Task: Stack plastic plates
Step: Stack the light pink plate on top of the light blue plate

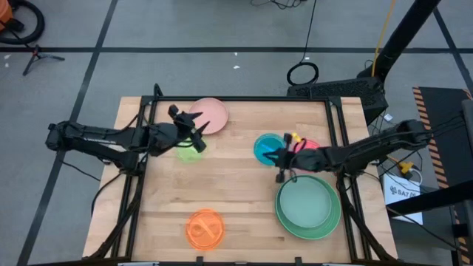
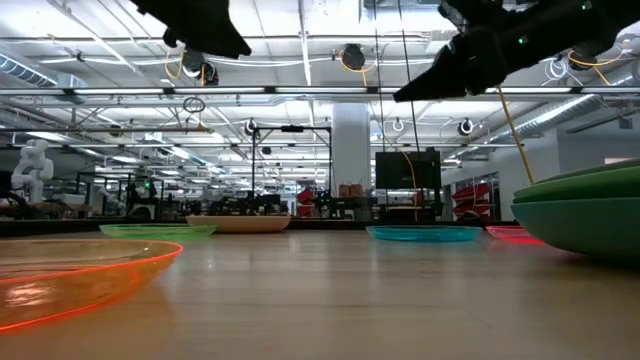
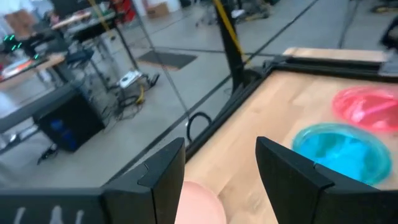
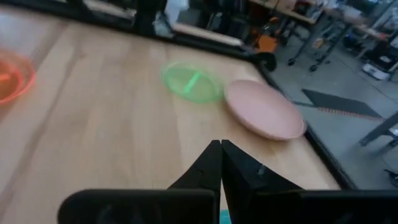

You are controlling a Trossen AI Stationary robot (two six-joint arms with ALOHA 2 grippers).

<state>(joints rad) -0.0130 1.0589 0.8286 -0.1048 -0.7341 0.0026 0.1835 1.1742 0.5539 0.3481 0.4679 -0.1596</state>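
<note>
Plates (image 1: 307, 208) unlabelled; left gripper (image 1: 194, 133) spread, right gripper (image 1: 280, 158) pinched.

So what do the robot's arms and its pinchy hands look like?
Both arms are black and thin, built from jointed tube-like pieces with dark cables running alongside. The left gripper has two flat, wedge-shaped black fingers, matte and unmarked. The right gripper has the same black fingers, tapering to points. There is a small yellow bit, maybe a cable or tag, beside the right arm's wrist.
</note>
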